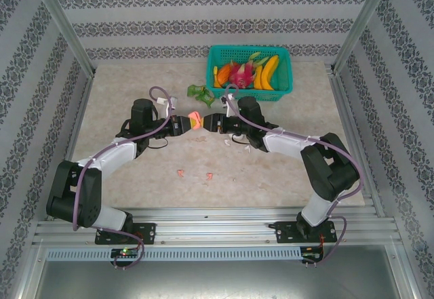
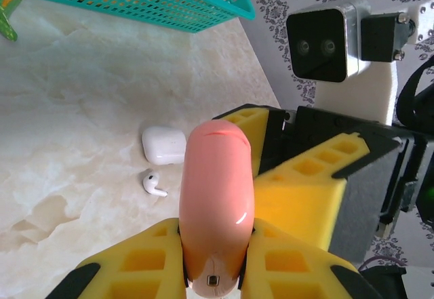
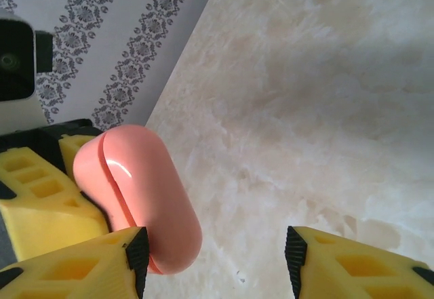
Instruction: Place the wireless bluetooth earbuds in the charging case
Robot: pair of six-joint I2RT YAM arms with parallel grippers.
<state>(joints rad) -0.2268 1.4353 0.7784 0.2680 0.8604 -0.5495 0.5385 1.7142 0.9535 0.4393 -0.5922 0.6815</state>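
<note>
Yellow foam pads on the left gripper [image 1: 180, 124] pinch the pink case [image 1: 194, 121] by its two broad sides. They hold it up off the table [image 1: 156, 194], midway between the two arms. We see its lid slightly ajar.

Just to the right, the right gripper [image 3: 215, 262] faces the case with its fingers spread. One finger is right beside the rounded end of the case, though we cannot tell if it touches. The other stands well clear, so nothing is pinched there.

On the table in front of the held case lie the two pink earbuds [image 1: 180, 173], loose and apart from each other. Further right, the white case [image 2: 163, 144] rests shut with a white earbud [image 2: 153, 184] just beside it. We cannot pick out the second white one with certainty. At the far back right stands the teal basket [image 1: 249, 68].

We judge the task barely begun, since no earbud sits in either case. The pink lid has to be opened fully and both pink earbuds seated, then the same done for the white set.
</note>
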